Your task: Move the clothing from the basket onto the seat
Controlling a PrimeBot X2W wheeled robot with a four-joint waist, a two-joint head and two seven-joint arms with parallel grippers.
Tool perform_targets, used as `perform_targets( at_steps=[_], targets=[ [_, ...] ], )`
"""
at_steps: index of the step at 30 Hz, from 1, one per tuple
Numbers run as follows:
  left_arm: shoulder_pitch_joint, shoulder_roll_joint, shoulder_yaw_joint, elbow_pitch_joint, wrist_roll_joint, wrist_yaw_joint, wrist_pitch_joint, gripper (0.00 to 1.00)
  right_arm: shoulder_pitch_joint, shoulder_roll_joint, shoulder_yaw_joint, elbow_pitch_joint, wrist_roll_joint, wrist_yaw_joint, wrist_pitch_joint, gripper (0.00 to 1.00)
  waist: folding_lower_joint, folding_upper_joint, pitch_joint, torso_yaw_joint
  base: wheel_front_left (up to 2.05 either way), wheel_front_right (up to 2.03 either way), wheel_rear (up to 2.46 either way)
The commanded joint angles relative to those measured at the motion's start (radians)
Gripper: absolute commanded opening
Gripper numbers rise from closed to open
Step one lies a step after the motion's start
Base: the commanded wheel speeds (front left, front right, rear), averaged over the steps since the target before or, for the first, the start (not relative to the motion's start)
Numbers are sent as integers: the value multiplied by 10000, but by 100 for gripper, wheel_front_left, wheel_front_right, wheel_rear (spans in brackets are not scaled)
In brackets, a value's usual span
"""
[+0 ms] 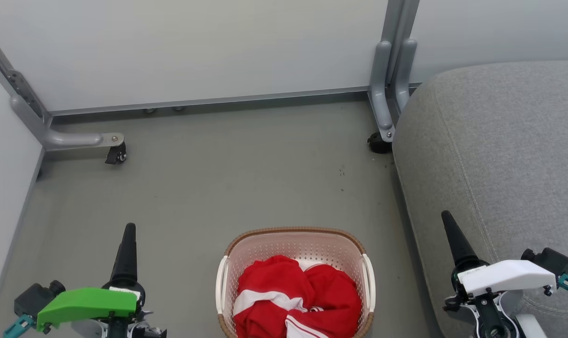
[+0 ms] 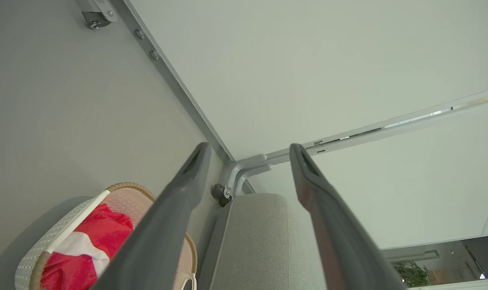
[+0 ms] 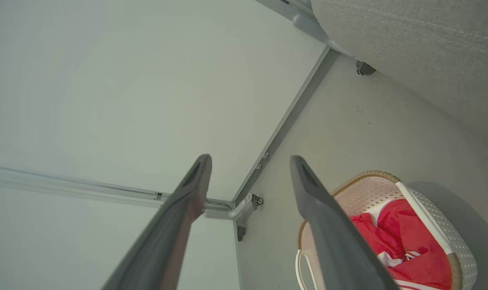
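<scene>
None of the clothing (image 1: 295, 300) had reached the seat (image 1: 499, 155), for all of it lay bunched in the basket (image 1: 295, 230) on the floor (image 1: 218, 188), and the left gripper (image 2: 248, 146) and right gripper (image 3: 250, 158) hung either side of it, fingers spread wide and empty, nothing yet grasped.

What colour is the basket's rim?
Brown, woven-look; the basket rim shows best in the head view.
</scene>
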Motion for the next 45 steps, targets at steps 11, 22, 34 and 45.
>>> perform_targets(
  at_steps=[11, 22, 34, 45],
  targets=[
    [-195, 48, -510, -934, 2456, 216, -495, 100, -98, -73, 412, -681, -2363, 3, -532, 100, 0, -1, 70, -15, 0, 0, 0],
    [-125, 61, -1117, -1063, 4217, 379, -868, 100, -19, -95, 637, -921, -3818, 4, -904, 100, 0, -1, 61, -18, 0, 0, 0],
    [-58, 91, -1443, -1381, 5945, 740, -1238, 100, 143, -127, 915, -1105, -5301, 5, -1280, 100, 0, -1, 5, -38, 0, 0, 0],
    [16, 125, -1813, -1433, 7336, 972, -1557, 100, 210, -80, 1009, -1220, -6559, 5, -1589, 100, 0, -1, -54, -40, 0, 0, 0]
  ],
)
